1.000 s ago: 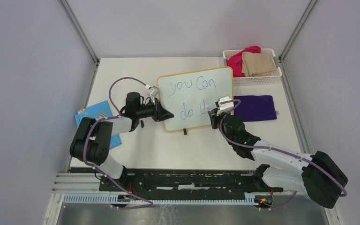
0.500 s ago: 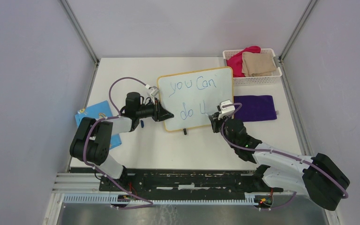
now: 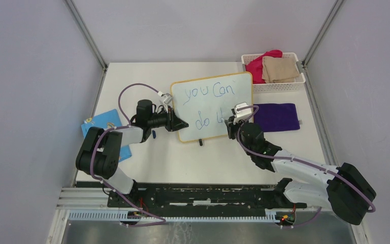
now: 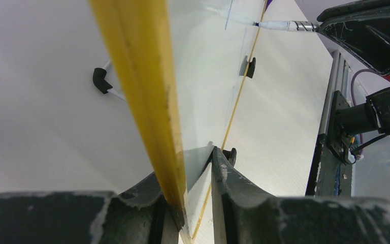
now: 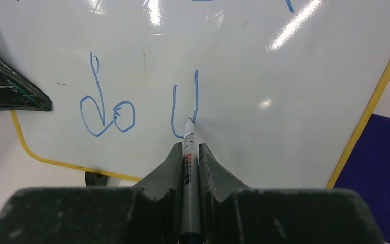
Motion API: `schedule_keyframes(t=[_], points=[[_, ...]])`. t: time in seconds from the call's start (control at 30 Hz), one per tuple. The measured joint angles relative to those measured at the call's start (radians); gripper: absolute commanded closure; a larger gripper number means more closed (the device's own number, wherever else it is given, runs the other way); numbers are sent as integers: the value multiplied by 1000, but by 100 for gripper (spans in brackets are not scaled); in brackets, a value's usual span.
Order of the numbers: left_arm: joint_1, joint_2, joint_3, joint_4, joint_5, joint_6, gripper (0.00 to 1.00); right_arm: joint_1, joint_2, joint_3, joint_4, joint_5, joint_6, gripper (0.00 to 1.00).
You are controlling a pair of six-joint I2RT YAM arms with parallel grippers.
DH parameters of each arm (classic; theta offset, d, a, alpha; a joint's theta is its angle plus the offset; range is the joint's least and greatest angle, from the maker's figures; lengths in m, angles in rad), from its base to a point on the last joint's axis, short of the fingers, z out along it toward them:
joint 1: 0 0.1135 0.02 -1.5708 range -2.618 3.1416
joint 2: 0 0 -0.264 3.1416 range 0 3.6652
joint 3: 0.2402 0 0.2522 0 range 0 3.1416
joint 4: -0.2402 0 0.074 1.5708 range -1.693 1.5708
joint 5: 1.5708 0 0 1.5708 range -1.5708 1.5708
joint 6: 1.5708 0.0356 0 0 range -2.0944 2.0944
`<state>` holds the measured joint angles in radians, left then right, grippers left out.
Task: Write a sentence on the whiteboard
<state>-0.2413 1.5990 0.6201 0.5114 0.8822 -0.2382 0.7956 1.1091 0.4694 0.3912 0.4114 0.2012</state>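
Yellow rim runs round the whiteboard (image 3: 212, 109), which sits propped at a tilt on small black feet near the middle of the table (image 3: 183, 162). The left claw (image 3: 182, 123) is clenched on the board's left edge, low down. In the left wrist view the rim is pinched between the two fingers, which stand only narrowly apart. The right claw (image 3: 232, 122) is clamped almost closed on a pen (image 5: 188, 170), whose barrel runs straight out between the fingers. The pen's tip touches the board's face on the lower line.

The sentence (image 3: 208, 93) is in thin blue strokes: "you Can" along the top, "do" below it, then a U-shaped stroke where the tip rests. To the right of that stroke the white face is bare as far as the right rim.

Just past the right rim a purple cloth (image 3: 279, 117) lies flat on the table, close to the right claw. A white basket (image 3: 279, 86) in the far right corner holds a pink and a tan cloth, right by the board's upper right corner. A blue card (image 3: 99, 122) lies by the table's left edge, partly under the left arm. One foot (image 3: 200, 143) shows just below the board's near rim. Bare table stretches from that rim to the arm bases, and more lies behind the board up to the far wall.
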Motion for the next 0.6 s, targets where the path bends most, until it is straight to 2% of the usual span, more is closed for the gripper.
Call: schedule_keyframes(t=[0.6], points=[[-1, 2, 2, 0, 0, 0, 98, -33, -7, 22, -6, 12, -8, 100]])
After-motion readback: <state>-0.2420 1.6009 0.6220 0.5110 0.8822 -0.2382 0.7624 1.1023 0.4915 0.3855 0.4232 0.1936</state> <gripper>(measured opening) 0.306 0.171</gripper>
